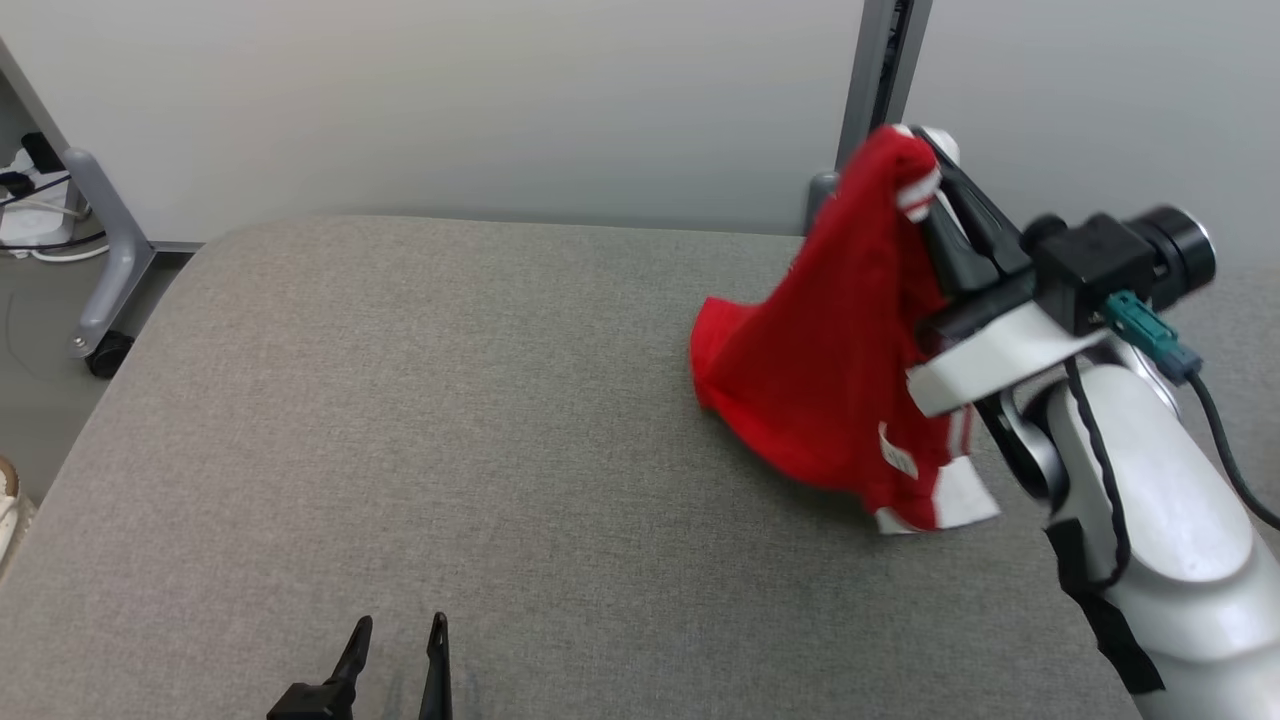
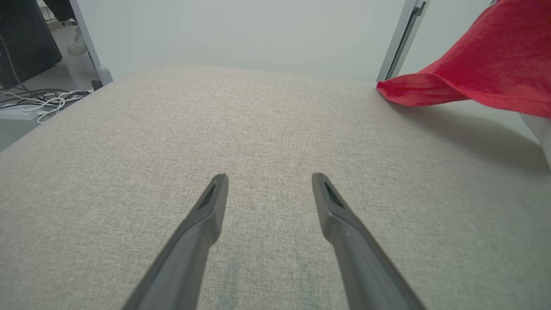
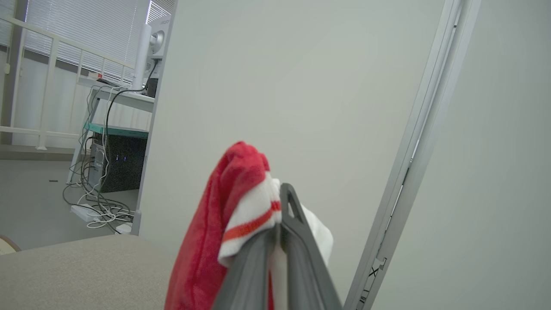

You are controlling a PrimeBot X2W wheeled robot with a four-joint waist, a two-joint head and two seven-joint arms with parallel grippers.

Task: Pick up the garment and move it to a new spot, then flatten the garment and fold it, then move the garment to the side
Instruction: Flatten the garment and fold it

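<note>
At the near edge of the grey padded table [image 1: 450, 400], the left gripper [image 1: 401, 625] hovered just above the cloth surface, its two dark fingers spread well apart with nothing between them; the left wrist view showed the same gap [image 2: 269, 178] over bare table. Farther in, over the right part of the table, hung the red garment [image 1: 830, 350]. It draped down in a cone from its top, and its lower folds reached the table, though whether they rested on it could not be told. The right gripper [image 1: 935, 165] was raised above the table's far right part, jaws pressed together on the garment's white band with a red stripe [image 3: 249, 215]. Behind the table's far edge stood a grey post [image 1: 880, 70] against a pale wall [image 1: 500, 100]. Beyond the table's far left corner were a wheeled stand leg [image 1: 105, 260] and cables [image 1: 30, 210] on the floor.
</note>
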